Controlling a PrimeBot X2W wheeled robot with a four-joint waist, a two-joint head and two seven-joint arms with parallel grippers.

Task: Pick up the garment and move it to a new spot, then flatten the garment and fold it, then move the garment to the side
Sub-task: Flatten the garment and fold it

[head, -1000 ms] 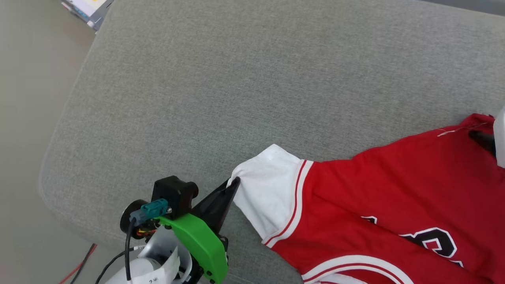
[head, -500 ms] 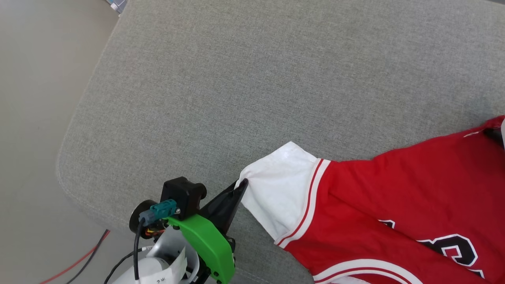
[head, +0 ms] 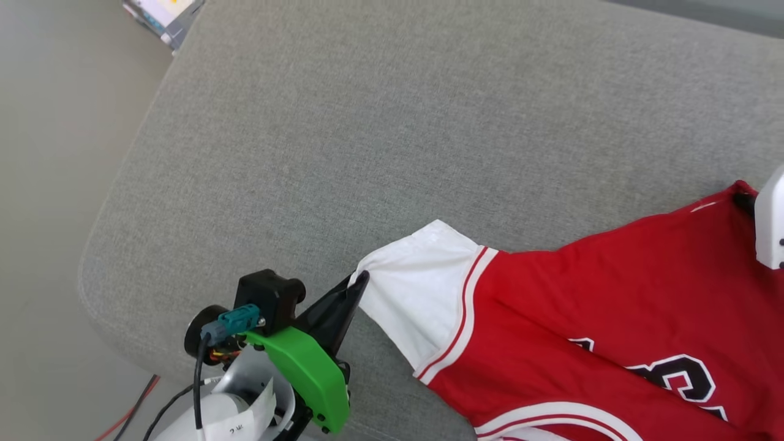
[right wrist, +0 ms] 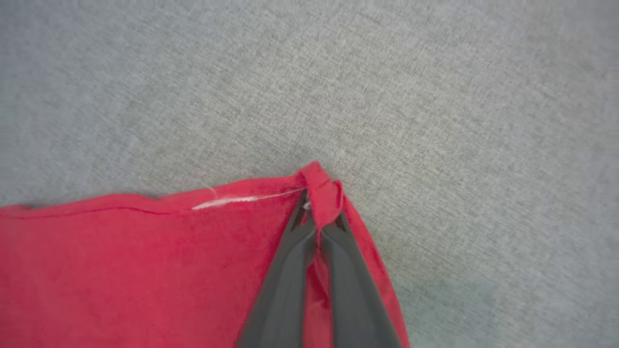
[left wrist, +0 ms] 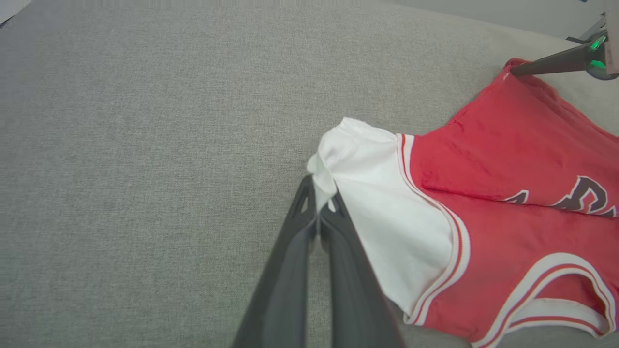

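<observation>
Two edges of the garment are pinched at once. The red jersey lies print side up on the near right part of a grey cushion, with a shallow fold running along the lower side of the dark print and hiding part of it. Its white sleeve points toward the cushion's left. The left fingers are pressed together on the sleeve's outer edge, a small bunch of white cloth caught between their tips. At the far end of the red body, the right fingers are closed on a rolled-up hem corner. The cloth between the two holds rests slack on the cushion.

By my reading this is the opening step: both holds are made and the lift has not yet begun, though it could equally be a pull to spread the cloth. The next move calls for raising both arms at an even pace, far enough apart that the jersey hangs open. It can then be carried to the bare grey area further left and back. Each hold takes only a thin edge, so a sharp tug could slip it. Past the cushion's rounded corner lie the floor and some cables, so the carry should stay over the cushion.
</observation>
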